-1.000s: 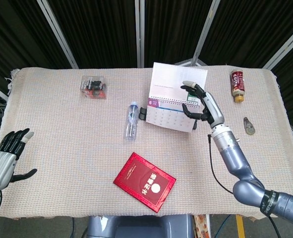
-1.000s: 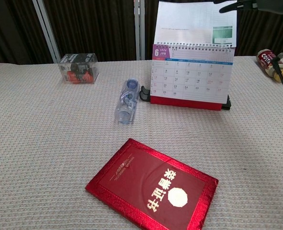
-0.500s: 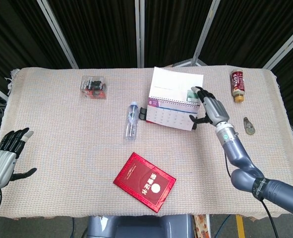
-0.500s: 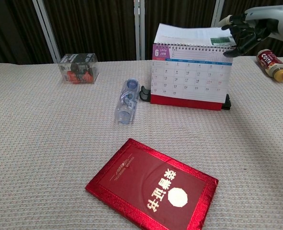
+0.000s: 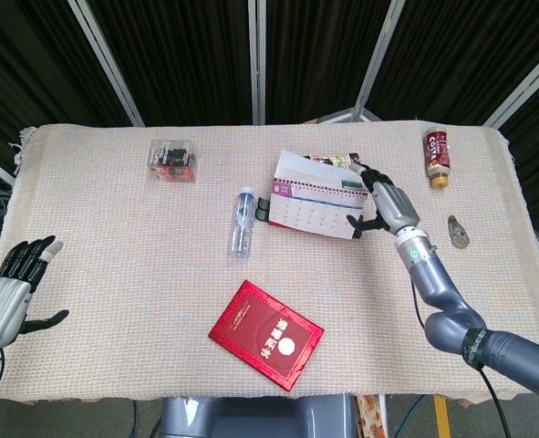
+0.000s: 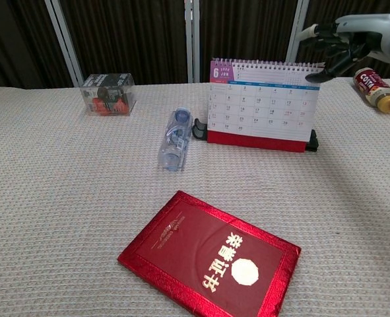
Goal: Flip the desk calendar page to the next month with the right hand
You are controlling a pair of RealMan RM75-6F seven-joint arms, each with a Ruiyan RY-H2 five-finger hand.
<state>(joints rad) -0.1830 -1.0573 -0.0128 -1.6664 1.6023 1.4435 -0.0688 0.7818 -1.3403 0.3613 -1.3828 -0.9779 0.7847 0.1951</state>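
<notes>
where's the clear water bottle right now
The water bottle lies on its side near the middle of the table, just left of the desk calendar in both views, with the red booklet nearer the robot.

The calendar [image 6: 260, 102] stands at the middle of the worktop's far side. Its facing page carries a large "6" on a purple corner block at top left, with small print beside it too fine to read, and a grid of day numbers running from 1 into the high twenties. In front of the calendar, the red book [image 6: 211, 254] bears gold Chinese characters, slanted in the chest view, left of a gold round emblem. Right of the calendar, the lying bottle [image 6: 375, 88] has a red label with white letters, seemingly "COST"; the rest is unclear.
</notes>
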